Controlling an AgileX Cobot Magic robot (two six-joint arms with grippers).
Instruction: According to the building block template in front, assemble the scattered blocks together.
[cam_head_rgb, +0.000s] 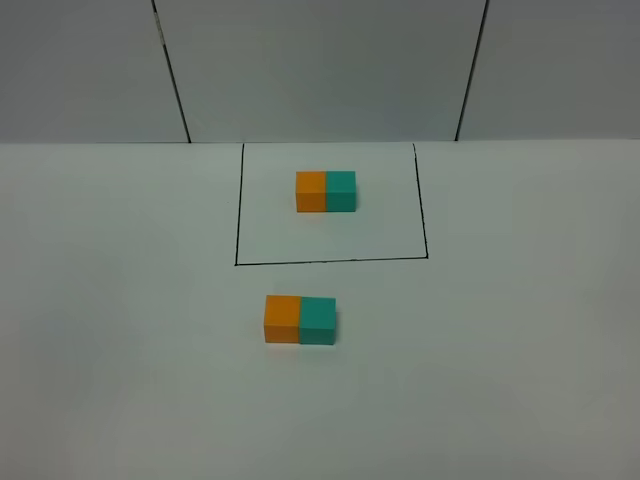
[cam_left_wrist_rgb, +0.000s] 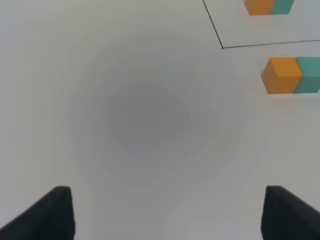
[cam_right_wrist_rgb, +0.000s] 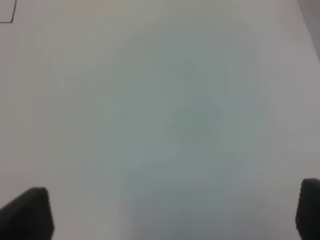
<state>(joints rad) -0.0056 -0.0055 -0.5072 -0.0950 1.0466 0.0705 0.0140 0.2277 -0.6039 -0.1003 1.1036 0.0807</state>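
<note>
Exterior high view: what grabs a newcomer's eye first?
Two matching orange-and-teal bars on a bare white table. The building block template sits inside the black drawn rectangle; nearer the camera, outside it, the orange cube and teal cube sit joined, orange on the left in both.

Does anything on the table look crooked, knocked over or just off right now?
Nothing stands out. The loose orange block and teal block sit flush side by side, matching the framed pair behind them: orange left, teal right. Both grippers, left and right, are open and empty.
</note>
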